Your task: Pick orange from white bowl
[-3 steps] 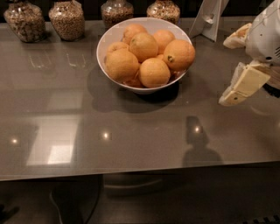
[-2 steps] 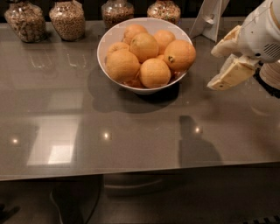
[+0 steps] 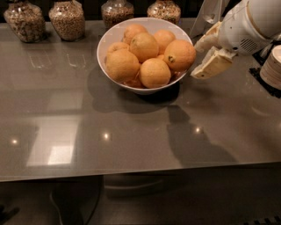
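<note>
A wide white bowl (image 3: pixel 110 39) stands on the grey counter and holds several oranges piled together. The orange (image 3: pixel 178 55) with a small dark stem spot sits at the bowl's right side, on top of the pile. My gripper (image 3: pixel 202 58) comes in from the right, just right of the bowl's rim and close beside that orange. Its two cream fingers (image 3: pixel 211 66) are spread apart and hold nothing. One finger points at the bowl's rim, the other lies higher behind it.
Several glass jars of grain (image 3: pixel 67 18) line the back edge of the counter. A stack of white plates (image 3: pixel 272 66) stands at the far right. A pale stand (image 3: pixel 207 11) rises behind the bowl. The counter's front edge runs across the lower part of the view.
My gripper has moved left, from well to the right of the bowl to just beside its right rim. Its shadow on the counter has shifted left too.
</note>
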`<state>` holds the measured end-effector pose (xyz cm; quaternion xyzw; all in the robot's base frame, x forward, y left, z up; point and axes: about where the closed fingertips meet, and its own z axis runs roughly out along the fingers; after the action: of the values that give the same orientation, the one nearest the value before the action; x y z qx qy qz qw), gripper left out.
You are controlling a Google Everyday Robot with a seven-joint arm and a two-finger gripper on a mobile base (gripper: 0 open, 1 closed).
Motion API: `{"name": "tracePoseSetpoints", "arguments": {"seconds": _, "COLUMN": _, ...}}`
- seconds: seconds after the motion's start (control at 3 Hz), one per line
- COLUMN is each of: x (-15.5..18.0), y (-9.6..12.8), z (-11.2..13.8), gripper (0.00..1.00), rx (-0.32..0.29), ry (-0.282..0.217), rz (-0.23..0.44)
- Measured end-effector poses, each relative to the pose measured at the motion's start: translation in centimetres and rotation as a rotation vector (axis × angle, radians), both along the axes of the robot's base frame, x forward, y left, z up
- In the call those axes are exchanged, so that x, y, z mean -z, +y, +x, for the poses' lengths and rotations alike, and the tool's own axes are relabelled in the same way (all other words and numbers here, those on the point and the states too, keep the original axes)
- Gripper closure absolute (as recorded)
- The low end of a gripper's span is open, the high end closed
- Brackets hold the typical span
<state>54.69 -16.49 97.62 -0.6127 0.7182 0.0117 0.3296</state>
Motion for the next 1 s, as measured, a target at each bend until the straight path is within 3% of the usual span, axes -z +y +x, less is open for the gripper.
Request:
{"name": "tracePoseSetpoints", "arguments": {"seconds": 0.33, "x": -0.1, "y": 1.0, "z": 1.8, "gripper": 0.33, "rx": -0.02, "ry": -0.029, "rz": 0.009}}
{"name": "tracePoseSetpoints", "arguments": {"seconds": 1.0, "x": 0.6, "y": 2.5, "z": 5.0, "gripper": 0.33, "rx": -0.041, "ry": -0.045, "rz": 0.012}}
